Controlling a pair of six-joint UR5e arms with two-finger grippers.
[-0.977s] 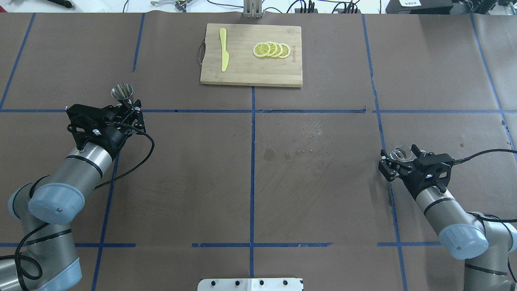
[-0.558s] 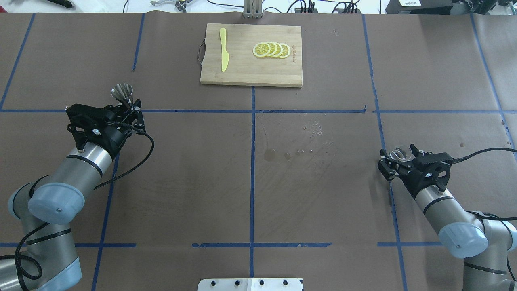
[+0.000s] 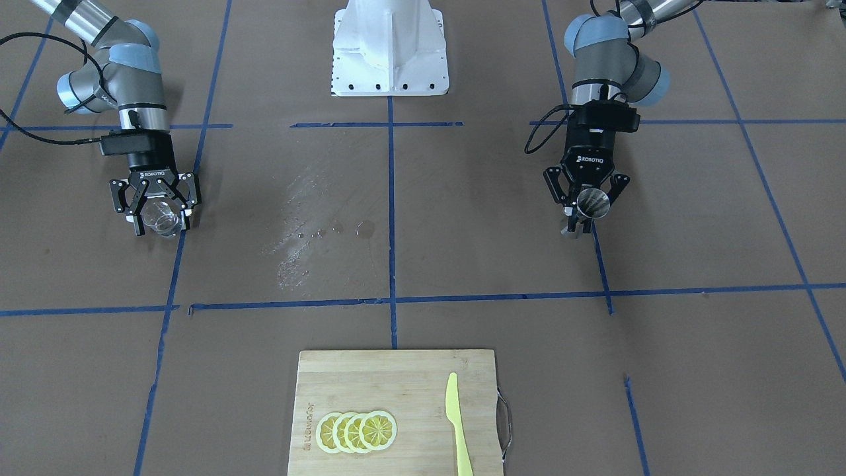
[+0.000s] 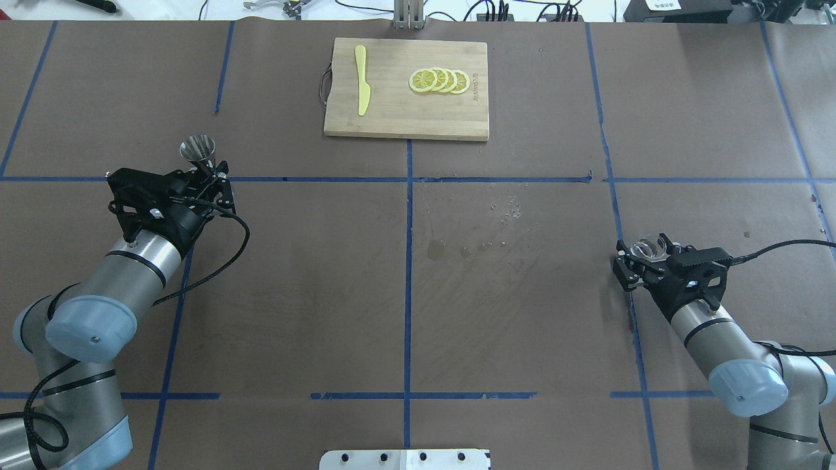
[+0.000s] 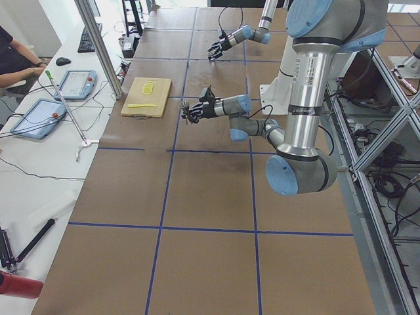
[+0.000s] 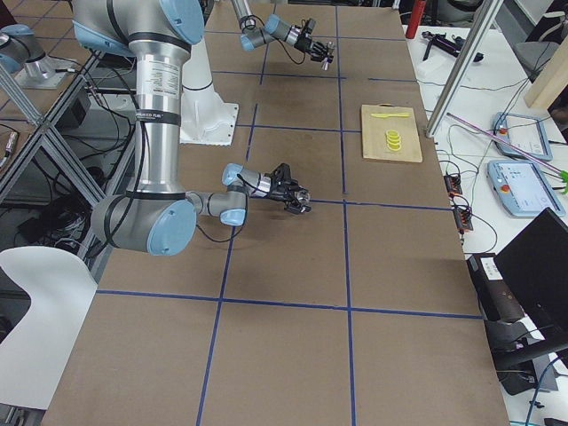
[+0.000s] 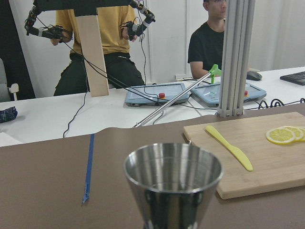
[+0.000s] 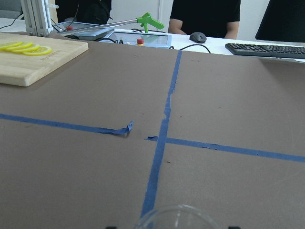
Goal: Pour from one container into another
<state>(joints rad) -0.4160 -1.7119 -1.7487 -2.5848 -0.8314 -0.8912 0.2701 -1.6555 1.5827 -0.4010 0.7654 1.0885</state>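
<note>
Right gripper [image 4: 645,254], closing around the glass cup [image 4: 648,247], shifted slightly; left gripper [image 4: 208,175] clamps the jigger [image 4: 198,149].

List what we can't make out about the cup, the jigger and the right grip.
Liquid in the glass cup: clear and too small in front-facing and overhead views; right wrist view's bottom edge leaves only its rim.
Floor of the jigger: its near wall hides it in left wrist view; the bottom edge cuts off the lower cone.
Whether the right gripper jaws touch the cup: they are around it, but no view makes contact clear.
</note>
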